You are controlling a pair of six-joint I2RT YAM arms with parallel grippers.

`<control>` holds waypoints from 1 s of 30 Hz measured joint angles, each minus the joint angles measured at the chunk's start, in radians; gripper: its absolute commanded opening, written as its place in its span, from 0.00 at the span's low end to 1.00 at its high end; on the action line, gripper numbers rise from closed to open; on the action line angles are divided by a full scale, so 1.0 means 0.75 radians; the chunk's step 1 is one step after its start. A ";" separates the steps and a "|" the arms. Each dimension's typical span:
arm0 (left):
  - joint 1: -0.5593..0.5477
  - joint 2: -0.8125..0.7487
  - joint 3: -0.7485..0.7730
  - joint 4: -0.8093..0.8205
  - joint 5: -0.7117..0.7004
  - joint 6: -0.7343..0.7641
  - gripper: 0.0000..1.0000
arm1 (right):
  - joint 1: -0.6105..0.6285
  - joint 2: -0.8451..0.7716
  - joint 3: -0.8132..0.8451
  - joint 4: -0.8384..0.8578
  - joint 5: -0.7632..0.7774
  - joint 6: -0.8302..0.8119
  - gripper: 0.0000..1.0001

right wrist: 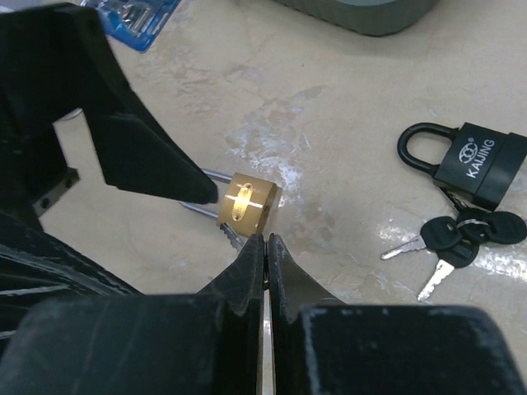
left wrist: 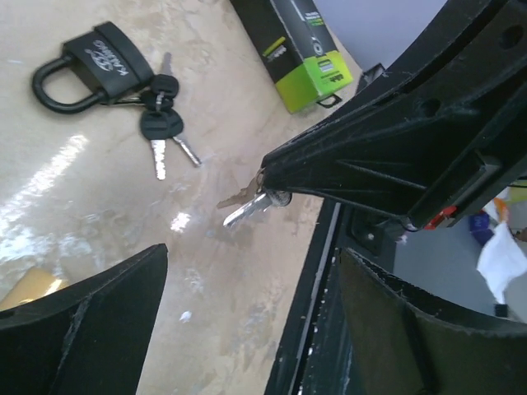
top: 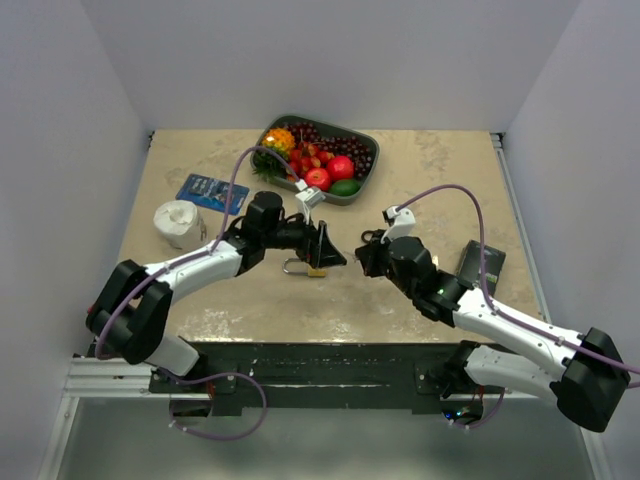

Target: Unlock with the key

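Observation:
A brass padlock (right wrist: 247, 202) lies on the tan table with its keyhole face turned toward my right wrist camera; from above, the padlock (top: 316, 269) sits just below the left gripper's fingers. My right gripper (right wrist: 266, 239) is shut on a silver key (right wrist: 233, 235). The key's toothed blade points at the padlock's lower edge, outside the keyhole. In the left wrist view that key (left wrist: 245, 209) sticks out of the right gripper's tips. My left gripper (left wrist: 255, 263) is open and wide, with one finger (right wrist: 156, 169) over the shackle right beside the brass body.
A black padlock (right wrist: 480, 162) with a bunch of black-headed keys (right wrist: 465, 234) lies to the right. A black-and-green box (top: 482, 266) sits farther right. At the back are a tray of fruit (top: 370, 140), a blue packet (top: 210, 191) and a white roll (top: 180, 222).

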 measured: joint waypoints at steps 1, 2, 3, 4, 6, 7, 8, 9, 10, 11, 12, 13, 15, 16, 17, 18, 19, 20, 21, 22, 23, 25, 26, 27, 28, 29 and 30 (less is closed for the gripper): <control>-0.007 0.024 0.005 0.013 0.023 -0.015 0.86 | 0.000 -0.001 0.000 0.007 -0.018 -0.004 0.00; -0.012 0.044 0.009 0.026 0.041 -0.028 0.85 | 0.000 -0.001 0.000 0.012 -0.025 -0.007 0.00; -0.017 0.068 0.013 0.041 0.067 -0.046 0.84 | 0.000 -0.001 0.000 0.018 -0.036 -0.011 0.00; -0.023 0.091 0.015 0.056 0.091 -0.064 0.83 | 0.000 -0.002 -0.001 0.023 -0.050 -0.017 0.00; -0.030 0.127 0.017 0.094 0.143 -0.106 0.77 | 0.001 -0.008 -0.005 0.034 -0.068 -0.025 0.00; -0.031 0.135 0.018 0.107 0.159 -0.121 0.75 | 0.001 -0.012 -0.009 0.037 -0.073 -0.027 0.00; -0.032 0.142 0.018 0.124 0.180 -0.139 0.71 | 0.001 -0.018 -0.013 0.043 -0.085 -0.030 0.00; -0.033 0.146 0.018 0.142 0.196 -0.153 0.69 | 0.001 -0.025 -0.017 0.051 -0.094 -0.033 0.00; -0.035 0.146 0.018 0.153 0.210 -0.163 0.68 | 0.001 -0.030 -0.020 0.055 -0.095 -0.033 0.00; -0.036 0.146 0.018 0.168 0.221 -0.179 0.65 | 0.001 -0.034 -0.024 0.060 -0.098 -0.035 0.00; -0.037 0.146 0.018 0.182 0.233 -0.186 0.63 | 0.001 -0.038 -0.026 0.063 -0.102 -0.037 0.00; -0.038 0.147 0.018 0.193 0.244 -0.192 0.61 | 0.001 -0.041 -0.028 0.063 -0.103 -0.038 0.00; -0.040 0.150 0.018 0.211 0.260 -0.213 0.56 | 0.001 -0.046 -0.030 0.063 -0.106 -0.041 0.00; -0.040 0.152 0.018 0.221 0.268 -0.220 0.54 | 0.001 -0.046 -0.030 0.065 -0.106 -0.042 0.00; -0.040 0.158 0.018 0.233 0.279 -0.232 0.51 | 0.001 -0.047 -0.030 0.065 -0.107 -0.043 0.00; -0.040 0.163 0.018 0.241 0.286 -0.243 0.50 | 0.001 -0.047 -0.030 0.065 -0.112 -0.043 0.00; -0.040 0.166 0.018 0.242 0.288 -0.250 0.50 | 0.001 -0.048 -0.030 0.065 -0.115 -0.043 0.00; -0.040 0.169 0.018 0.246 0.291 -0.258 0.48 | 0.001 -0.048 -0.030 0.065 -0.118 -0.044 0.00; -0.040 0.172 0.018 0.250 0.295 -0.261 0.46 | 0.001 -0.048 -0.030 0.066 -0.123 -0.045 0.00; -0.040 0.175 0.018 0.253 0.296 -0.268 0.44 | 0.001 -0.048 -0.030 0.067 -0.126 -0.046 0.00; -0.040 0.178 0.018 0.256 0.298 -0.271 0.42 | 0.001 -0.048 -0.030 0.069 -0.127 -0.048 0.00; -0.040 0.182 0.018 0.260 0.299 -0.280 0.36 | 0.001 -0.048 -0.030 0.073 -0.130 -0.051 0.00; -0.040 0.184 0.018 0.262 0.299 -0.282 0.31 | 0.001 -0.048 -0.030 0.074 -0.131 -0.053 0.00; -0.040 0.186 0.018 0.263 0.299 -0.284 0.29 | 0.001 -0.048 -0.031 0.074 -0.131 -0.053 0.00; -0.040 0.188 0.018 0.264 0.299 -0.291 0.26 | 0.001 -0.048 -0.031 0.074 -0.131 -0.055 0.00; -0.040 0.189 0.018 0.266 0.299 -0.293 0.22 | 0.001 -0.048 -0.031 0.074 -0.132 -0.056 0.00; -0.040 0.191 0.018 0.267 0.300 -0.294 0.20 | 0.001 -0.048 -0.031 0.074 -0.131 -0.057 0.00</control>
